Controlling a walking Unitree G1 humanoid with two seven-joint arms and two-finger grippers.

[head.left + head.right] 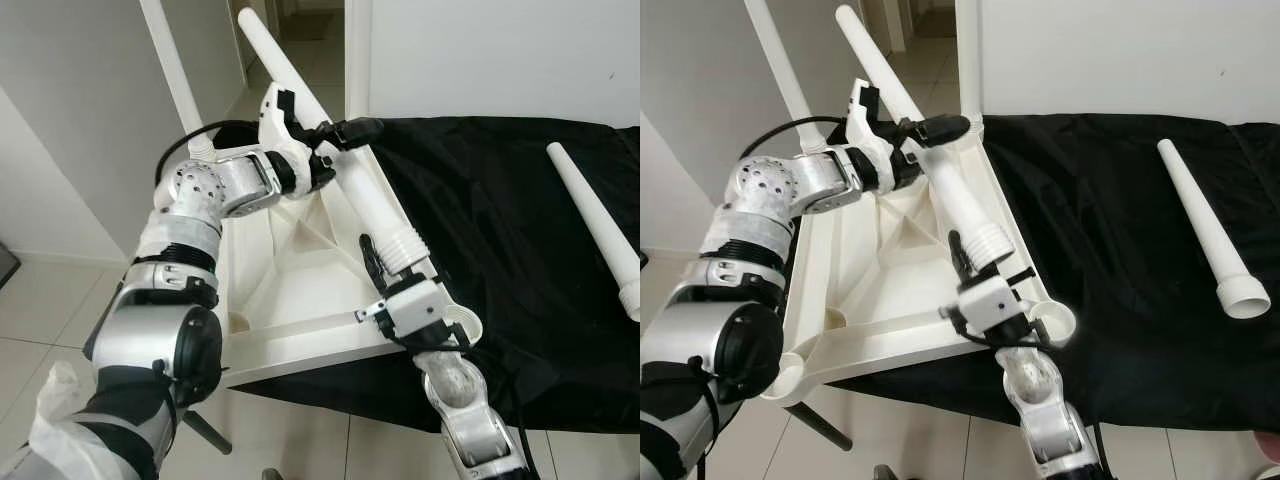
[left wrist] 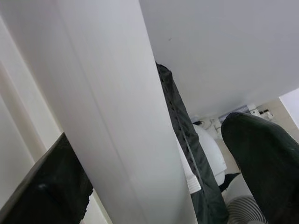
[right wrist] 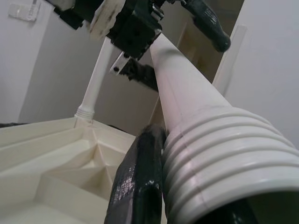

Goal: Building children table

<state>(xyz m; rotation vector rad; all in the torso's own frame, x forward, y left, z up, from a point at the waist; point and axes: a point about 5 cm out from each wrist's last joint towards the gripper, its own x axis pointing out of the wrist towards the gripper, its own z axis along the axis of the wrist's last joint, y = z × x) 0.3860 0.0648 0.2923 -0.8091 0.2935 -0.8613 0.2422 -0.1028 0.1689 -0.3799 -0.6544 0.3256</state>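
- Nearest me, the right gripper (image 1: 962,252) pinches the ribbed, threaded end of the table leg (image 1: 940,170); one black finger lies along the ribs and the other is inside the leg's hollow end. From that gripper the leg runs away toward 11 o'clock, rising over the upturned tabletop (image 1: 890,290).
- The empty corner socket (image 1: 1052,322) sits just beside the right wrist, at about 5 o'clock from the ribbed end. The thread is not in it yet and points past it, so I judge the leg could cross-thread or skate off the rim if pushed down at this slant.
- The tabletop overhangs the edge of the black cloth (image 1: 1120,240) toward me, with its near corner hanging off the support. Hard downward pressure at that socket might tip or slide the whole piece off.
- Further along, the left gripper (image 1: 908,135) is open around the leg's smooth middle, fingers on either side. Once both arms grip one stiff tube, any mismatch in their motion could wrench it out of one grip.
- At 2 o'clock, well apart from both grippers, a spare leg (image 1: 1205,230) lies loose on the cloth; a jolt could roll it.
- Farthest, two fitted legs (image 1: 780,75) stand up from the far corners.
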